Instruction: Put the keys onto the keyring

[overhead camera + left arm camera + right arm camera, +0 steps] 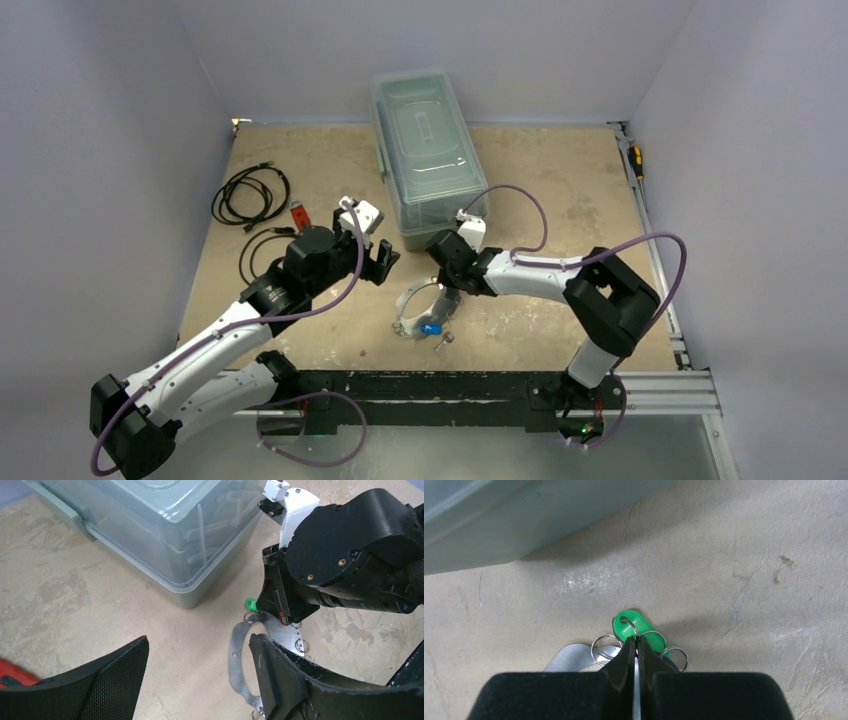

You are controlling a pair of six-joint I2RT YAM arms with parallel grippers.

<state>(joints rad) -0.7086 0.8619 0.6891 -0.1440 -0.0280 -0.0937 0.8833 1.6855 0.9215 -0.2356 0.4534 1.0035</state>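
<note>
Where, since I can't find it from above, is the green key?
In the right wrist view the green key lies at the tips of the right fingers, beside the keyring, just short of the box.

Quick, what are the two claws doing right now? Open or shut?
Left claw: open, holding nothing.
Right claw: shut, tips at the green key; can't tell if it's gripped.

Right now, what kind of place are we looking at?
Most likely a robot test cell in a lab, not a home: plain walls close in a worn table, a left arm and a right arm stand on a metal rail at its edge, and loose cables lie on it.
</note>
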